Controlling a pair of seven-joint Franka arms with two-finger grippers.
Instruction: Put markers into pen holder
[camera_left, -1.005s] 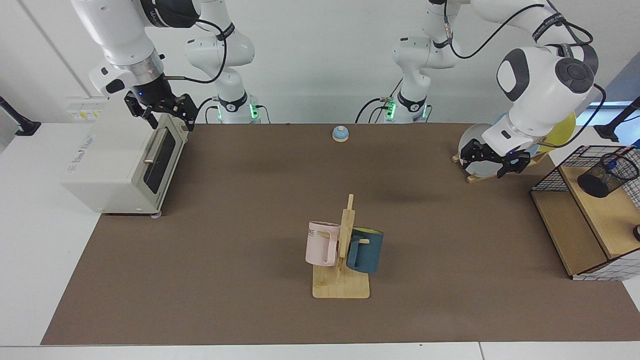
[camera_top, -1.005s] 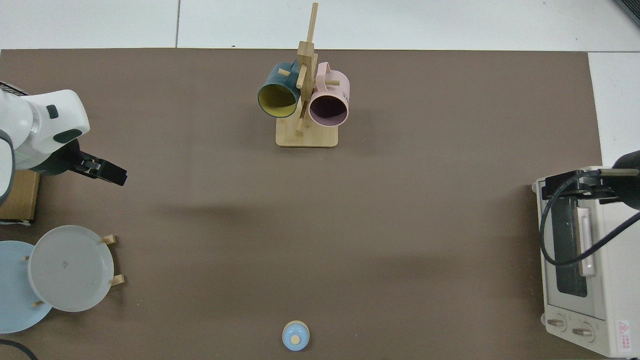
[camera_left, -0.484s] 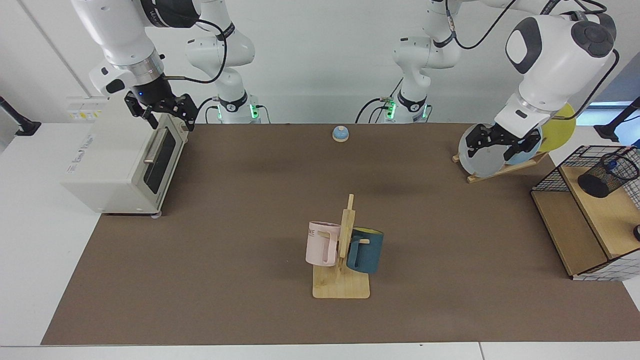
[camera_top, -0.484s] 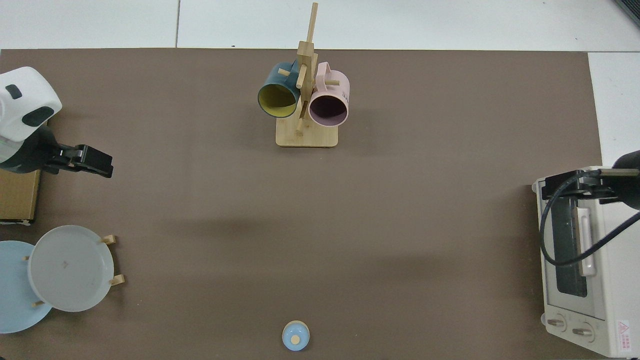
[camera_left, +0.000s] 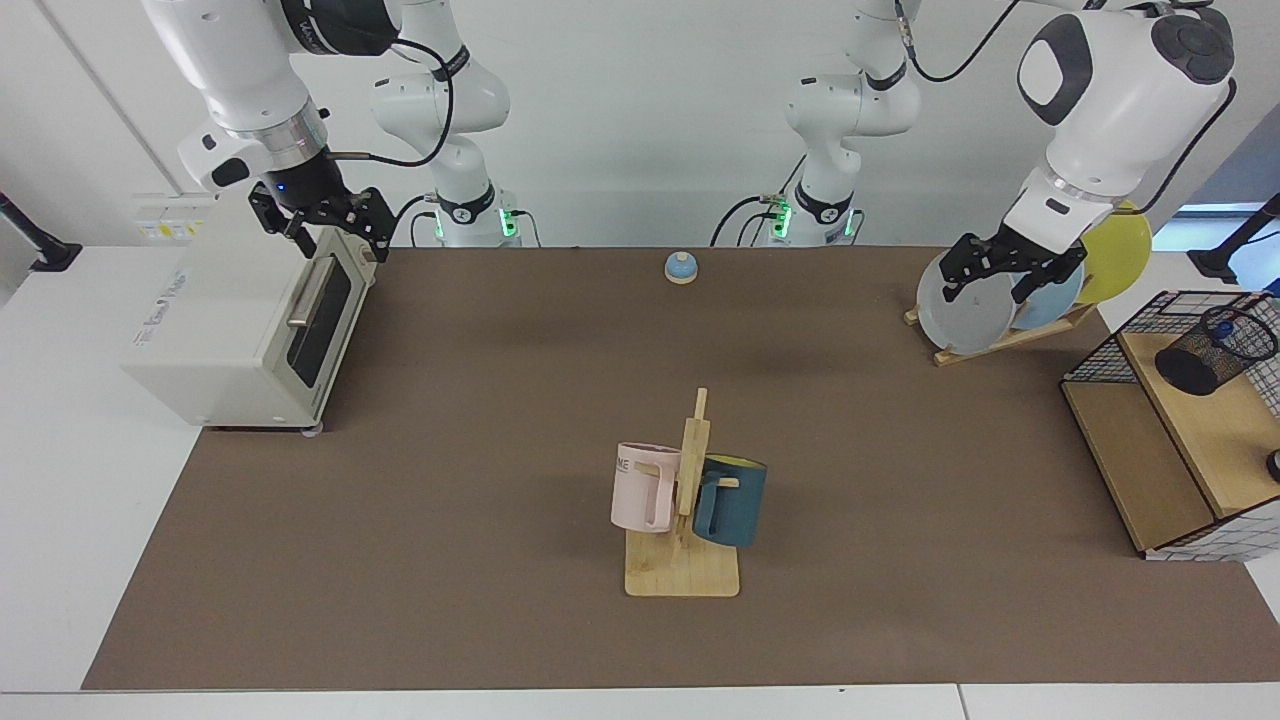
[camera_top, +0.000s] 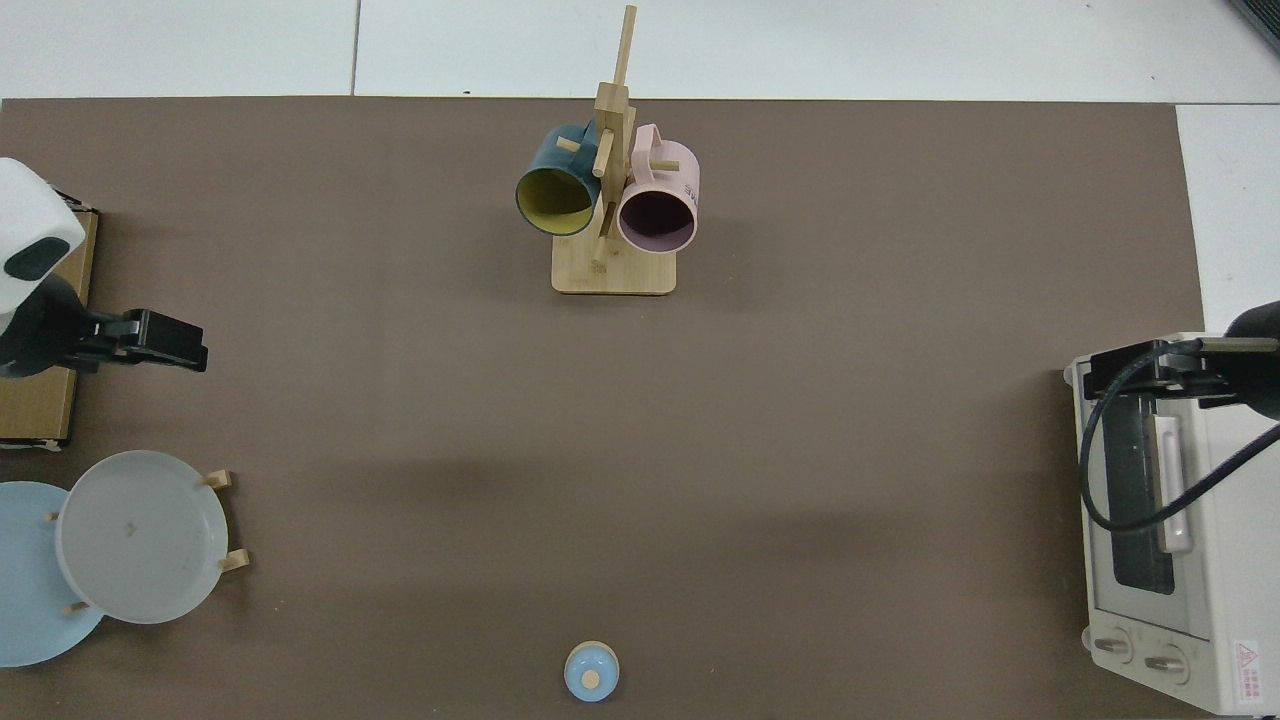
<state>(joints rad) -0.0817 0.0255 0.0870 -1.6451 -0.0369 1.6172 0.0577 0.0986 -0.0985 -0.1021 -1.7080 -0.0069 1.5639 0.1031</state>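
Observation:
The pen holder (camera_left: 1208, 357), a small black mesh cup, stands tilted on the wooden shelf at the far right of the facing view. The dark blue cap of a marker (camera_left: 1222, 326) shows inside its mouth. Both are outside the top view. My left gripper (camera_left: 986, 293) (camera_top: 176, 342) hangs open and empty in front of the plates, well to the left of the pen holder. Above the front top edge of the toaster oven my right gripper (camera_left: 338, 243) (camera_top: 1150, 372) waits, open and empty.
A black wire-grid basket (camera_left: 1098, 352) with wooden shelves surrounds the pen holder. A plate rack (camera_left: 1005, 338) (camera_top: 222, 520) holds a grey, a blue and a yellow plate. A mug tree (camera_left: 683, 575) (camera_top: 612, 278) carries a pink and a teal mug. A toaster oven (camera_left: 225, 330) and a small blue bell (camera_left: 681, 267) also stand here.
My left arm has risen a little, its open gripper staying in front of the plates. The right arm has not moved.

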